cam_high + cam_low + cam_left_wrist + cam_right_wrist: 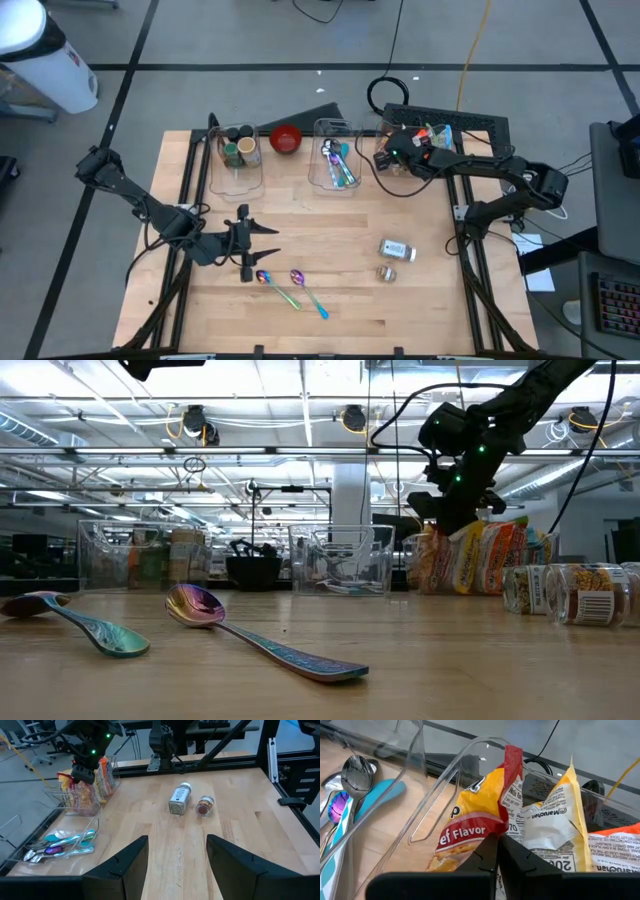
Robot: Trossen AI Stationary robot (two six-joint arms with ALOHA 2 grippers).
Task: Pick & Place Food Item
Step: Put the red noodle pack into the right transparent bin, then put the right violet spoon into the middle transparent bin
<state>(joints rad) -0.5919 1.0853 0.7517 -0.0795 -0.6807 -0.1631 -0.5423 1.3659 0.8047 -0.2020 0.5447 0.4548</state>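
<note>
A yellow "Beef Flavor" noodle packet (465,832) with a red seam stands in the clear bin (381,163) at the table's far right, among other packets (555,827). My right gripper (497,840) reaches into this bin from the right, slanting down, and is shut at the yellow packet. It also shows in the low view (447,520) above the packets (468,558). My left gripper (177,842) hovers open above the table's near left (266,243), with nothing between its fingers. Two jars (397,249) (386,272) lie on the wood to its right. My right gripper pinches the yellow packet at a crumpled fold (506,831) where the red seam runs down to the fingertips. The fingers come from the table's right, slanting down. The packet stands upright in the bin, leaning against the white packet. The fingertips themselves hide how much wrapper lies between them.
Two iridescent spoons (276,286) (307,290) lie near the front edge, below my left gripper. At the back stand a bin of jars (240,150), a red bowl (286,138) and a bin of spoons (337,165). Bare wood lies mid-table.
</note>
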